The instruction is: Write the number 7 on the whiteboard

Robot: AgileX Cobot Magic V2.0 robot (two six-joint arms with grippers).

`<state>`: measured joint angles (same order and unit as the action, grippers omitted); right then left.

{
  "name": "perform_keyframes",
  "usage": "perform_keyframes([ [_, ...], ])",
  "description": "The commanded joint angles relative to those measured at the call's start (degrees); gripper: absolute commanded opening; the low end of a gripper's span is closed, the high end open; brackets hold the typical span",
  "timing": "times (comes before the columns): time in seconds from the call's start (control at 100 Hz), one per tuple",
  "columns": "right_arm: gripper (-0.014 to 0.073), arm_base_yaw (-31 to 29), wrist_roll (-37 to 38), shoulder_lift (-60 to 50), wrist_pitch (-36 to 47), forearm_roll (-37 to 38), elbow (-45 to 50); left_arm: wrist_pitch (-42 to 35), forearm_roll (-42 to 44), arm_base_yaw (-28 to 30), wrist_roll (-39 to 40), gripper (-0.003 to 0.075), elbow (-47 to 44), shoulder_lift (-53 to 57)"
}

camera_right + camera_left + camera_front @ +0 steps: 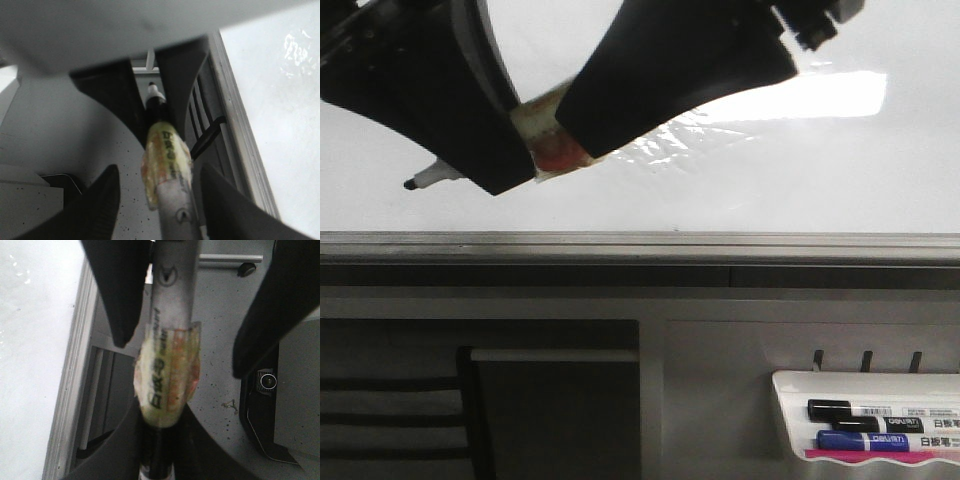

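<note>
1. No number 7 shows on the whiteboard [800, 180]; the visible surface is bare apart from glare, though the arms hide part of it.
2. The marker [548, 128], wrapped in yellowish tape, lies across the board's front, its black tip [410, 183] pointing left. Whether the tip touches the board cannot be told.
3. The left end effector [159, 450] is clenched on the marker's barrel.
4. The right end effector [159, 170] straddles the same marker with fingers spread, apparently released.
5. Judged step: positioning, before the first stroke.
6. Next: press the tip on, then draw the top bar.
7. Spare markers sit in the tray [790, 400] below.
</note>
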<state>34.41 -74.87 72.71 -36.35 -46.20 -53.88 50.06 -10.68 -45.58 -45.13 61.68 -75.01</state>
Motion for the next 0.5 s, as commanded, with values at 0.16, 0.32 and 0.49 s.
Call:
perform_keyframes([
  [0.16, 0.0167, 0.1, -0.7, -0.9, 2.4, -2.3, -1.9, -2.7, -1.1, -0.5, 0.1, -0.0020, 2.1, 1.3],
  [0.32, 0.0092, 0.1, -0.7, -0.9, 2.4, -2.8, -1.9, -2.7, -1.1, -0.5, 0.1, -0.0020, 2.1, 1.3],
  [0.49, 0.0037, 0.1, -0.7, -0.9, 2.4, -2.9, -1.9, -2.7, -1.1, -0.5, 0.1, -0.0020, 2.1, 1.3],
])
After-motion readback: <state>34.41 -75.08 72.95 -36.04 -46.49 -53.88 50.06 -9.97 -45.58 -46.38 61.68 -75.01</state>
